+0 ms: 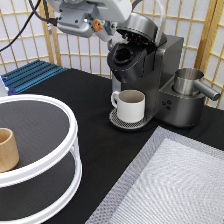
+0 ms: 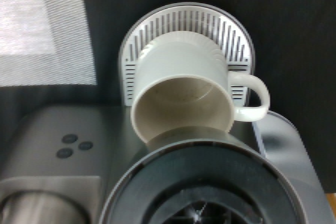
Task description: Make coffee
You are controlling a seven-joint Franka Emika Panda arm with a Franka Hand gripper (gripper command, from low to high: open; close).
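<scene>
The dark grey coffee machine (image 1: 150,70) stands at the exterior view's top right with its lid (image 1: 142,25) raised and its round pod chamber (image 1: 122,55) open. My gripper (image 1: 111,34) hangs just above and to the left of that chamber. The wrist view's bottom edge shows the chamber (image 2: 202,190), which looks dark inside. A white handled mug (image 1: 130,105) stands on the round drip tray (image 1: 116,120) under the spout; it also shows in the wrist view (image 2: 187,95) and looks empty. The coffee pod does not show in either view.
A white two-tier round shelf (image 1: 55,105) fills the exterior view's left, with a tan wooden cup (image 1: 7,149) on its upper tier. A steel cup (image 1: 189,80) sits at the machine's right side. A grey woven mat (image 1: 175,185) lies at the bottom right. A blue rack (image 1: 30,75) lies at the back left.
</scene>
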